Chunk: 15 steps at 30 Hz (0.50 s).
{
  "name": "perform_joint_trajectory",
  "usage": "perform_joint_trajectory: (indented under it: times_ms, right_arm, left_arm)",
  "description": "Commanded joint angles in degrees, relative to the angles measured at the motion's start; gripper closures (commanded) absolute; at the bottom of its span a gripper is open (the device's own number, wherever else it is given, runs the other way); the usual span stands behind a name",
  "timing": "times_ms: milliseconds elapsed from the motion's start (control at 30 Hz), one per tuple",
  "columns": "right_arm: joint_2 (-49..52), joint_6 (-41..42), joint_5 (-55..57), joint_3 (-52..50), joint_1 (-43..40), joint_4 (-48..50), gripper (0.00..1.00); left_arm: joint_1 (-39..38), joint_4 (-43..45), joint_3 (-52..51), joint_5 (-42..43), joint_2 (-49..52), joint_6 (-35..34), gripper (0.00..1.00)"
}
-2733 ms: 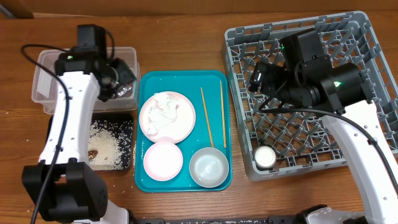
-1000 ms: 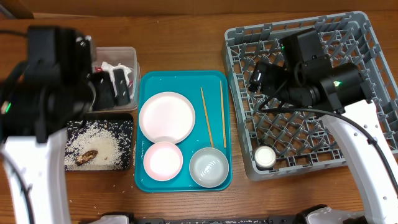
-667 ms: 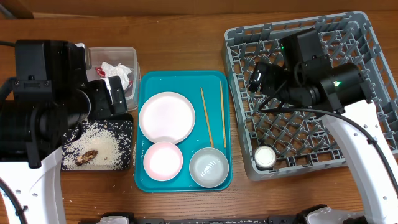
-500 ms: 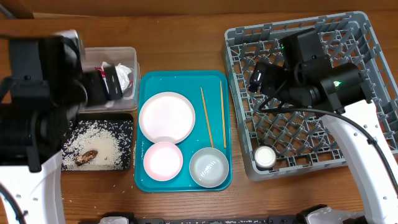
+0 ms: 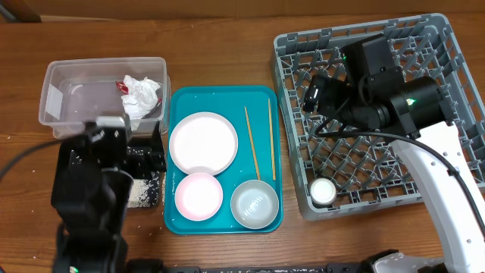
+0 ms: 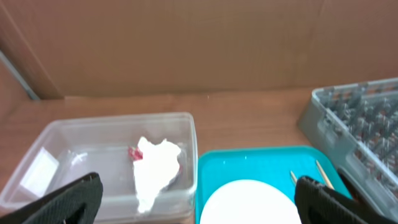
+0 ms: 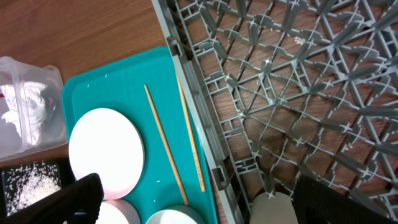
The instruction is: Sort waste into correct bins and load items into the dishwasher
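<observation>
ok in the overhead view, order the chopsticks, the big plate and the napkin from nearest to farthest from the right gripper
1. Chopsticks, on the right side of the teal tray, just left of the right gripper.
2. Big plate, on the tray's upper left.
3. Napkin, in the clear tub at far left.

A teal serving tray (image 5: 220, 100) is seen lying flat at the centre of the overhead frame on a brown wooden table (image 5: 227, 38), and a plain brown cardboard panel (image 6: 186, 43) is seen standing along the table's far edge.
</observation>
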Motion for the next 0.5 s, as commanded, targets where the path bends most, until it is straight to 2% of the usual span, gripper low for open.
perform_joint_trajectory:
  times_ms: [0,133,233,300,467]
  right_arm:
    - [0.0,-0.2,0.6,0.9,0.2,0.3,0.00]
    - [0.0,-0.2,0.6,0.9,0.2,0.3,0.00]
    - [0.0,-0.2,0.6,0.9,0.2,0.3,0.00]
    - [0.0,-0.2,0.6,0.9,0.2,0.4,0.00]
    - [0.0,-0.2,0.6,0.9,0.2,0.3,0.00]
  left_arm:
    - [-0.2,8.0,-15.6,0.6,-13.2,-2.8,0.00]
    - [-0.2,13.7,-31.0,0.7,-27.8,-4.2,0.00]
    - [-0.2,13.7,-37.4,0.7,-35.1,-6.3,0.00]
    - [-0.2,13.9,-40.6,0.7,-38.5,-7.4,0.00]
    - [-0.2,21.5,-49.6,0.2,-38.4,-8.2,0.00]
